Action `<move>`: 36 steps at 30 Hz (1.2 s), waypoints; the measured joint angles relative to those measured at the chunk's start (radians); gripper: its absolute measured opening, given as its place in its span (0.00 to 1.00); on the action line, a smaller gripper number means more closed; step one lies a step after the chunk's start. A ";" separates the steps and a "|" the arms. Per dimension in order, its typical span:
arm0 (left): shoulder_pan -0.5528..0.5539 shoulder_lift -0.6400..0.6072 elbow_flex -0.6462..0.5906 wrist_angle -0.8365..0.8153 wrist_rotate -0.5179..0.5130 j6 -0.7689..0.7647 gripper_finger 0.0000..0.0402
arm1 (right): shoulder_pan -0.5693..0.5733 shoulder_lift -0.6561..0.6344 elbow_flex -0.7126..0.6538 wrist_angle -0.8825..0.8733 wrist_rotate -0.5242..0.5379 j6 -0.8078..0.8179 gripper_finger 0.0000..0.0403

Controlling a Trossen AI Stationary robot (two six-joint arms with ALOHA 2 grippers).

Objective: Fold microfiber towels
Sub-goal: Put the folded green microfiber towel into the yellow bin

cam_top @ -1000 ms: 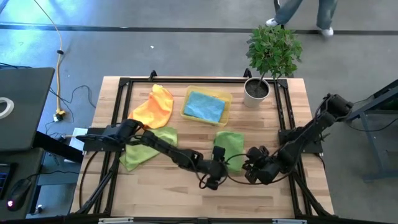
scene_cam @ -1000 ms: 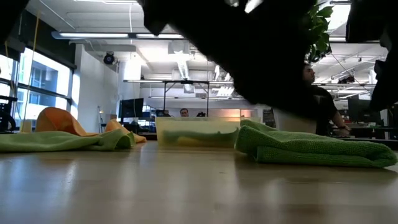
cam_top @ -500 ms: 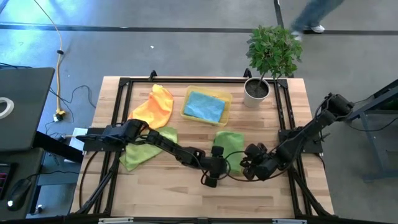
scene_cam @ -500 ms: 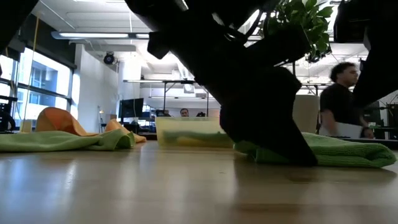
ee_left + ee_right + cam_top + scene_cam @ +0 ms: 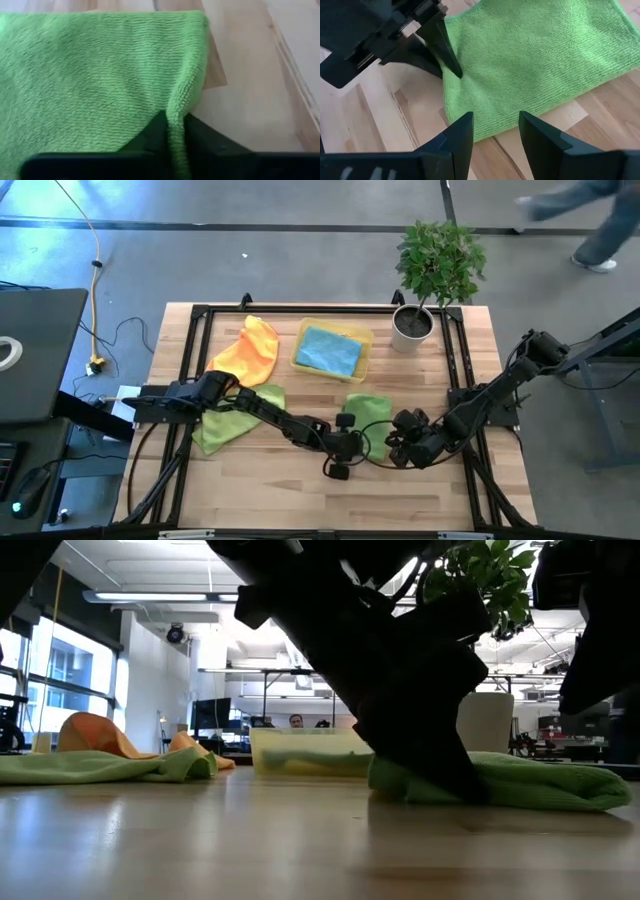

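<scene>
Teal towel in the tray; a folded green towel pinched at its edge.

The yellow tray (image 5: 333,351) held the teal blue towel (image 5: 328,351), well beyond both grippers. The left gripper (image 5: 174,131) was closed on an edge of the folded light green towel (image 5: 368,416); the right gripper (image 5: 495,131), fingers parted, hovered just beside that edge. Farther off behind the left arm lay another light green towel (image 5: 235,418) and the orange towel (image 5: 250,350); a potted plant (image 5: 432,275) stood at the table's far corner.
</scene>
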State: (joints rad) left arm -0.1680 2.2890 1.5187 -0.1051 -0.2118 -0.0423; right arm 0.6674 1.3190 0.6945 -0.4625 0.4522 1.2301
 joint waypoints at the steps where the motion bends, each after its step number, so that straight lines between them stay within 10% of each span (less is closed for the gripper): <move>1: 0.000 -0.001 -0.001 0.000 0.008 -0.017 0.05 | 0.000 0.000 0.000 0.000 0.000 0.000 0.37; 17: 0.064 -0.236 -0.006 -0.186 0.153 -0.411 0.01 | 0.000 0.001 0.017 0.014 -0.002 -0.008 0.37; 36: 0.299 -0.404 -0.004 -0.228 0.023 -0.715 0.01 | 0.000 0.001 0.018 0.037 -0.352 -0.016 0.37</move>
State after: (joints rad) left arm 0.1312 1.8847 1.5150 -0.3328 -0.1887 -0.7573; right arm 0.6678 1.3197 0.7124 -0.4256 0.1005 1.2144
